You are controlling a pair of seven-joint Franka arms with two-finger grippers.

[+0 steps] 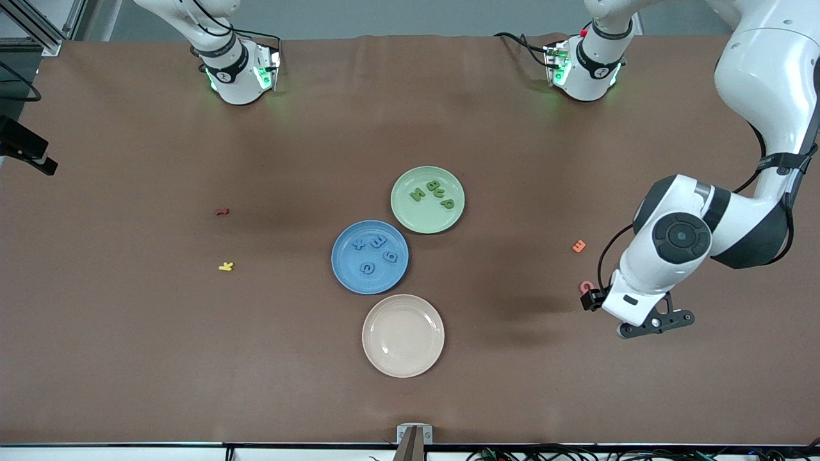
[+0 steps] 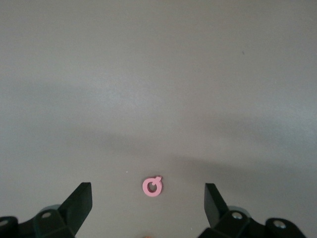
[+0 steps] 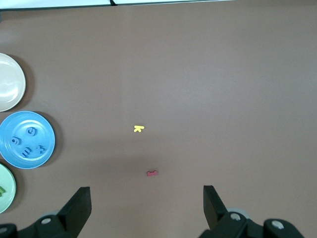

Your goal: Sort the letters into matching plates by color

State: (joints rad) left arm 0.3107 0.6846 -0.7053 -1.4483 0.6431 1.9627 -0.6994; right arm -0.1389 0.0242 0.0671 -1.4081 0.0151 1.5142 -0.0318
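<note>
The blue plate (image 1: pixel 349 272) sits mid-table with several blue letters (image 1: pixel 378 241) lying in it. The pale green plate (image 1: pixel 410 214) touches it on the side farther from the front camera and holds several green letters (image 1: pixel 447 204). My left gripper (image 2: pixel 148 191) is open and empty, well above the table toward the left arm's end, above a pink letter (image 2: pixel 152 186). My right gripper (image 3: pixel 147 191) is open and empty, high over the right arm's end of the table. The right wrist view also shows the blue plate (image 3: pixel 43 130) and an edge of the green plate (image 3: pixel 6 193).
A beige plate (image 1: pixel 403 349) lies nearer the front camera than the blue plate. Toward the left arm's end lie an orange letter (image 1: pixel 578 246) and the pink letter (image 1: pixel 585 286). Toward the right arm's end lie a red letter (image 1: pixel 221 211) and a yellow letter (image 1: pixel 225 266).
</note>
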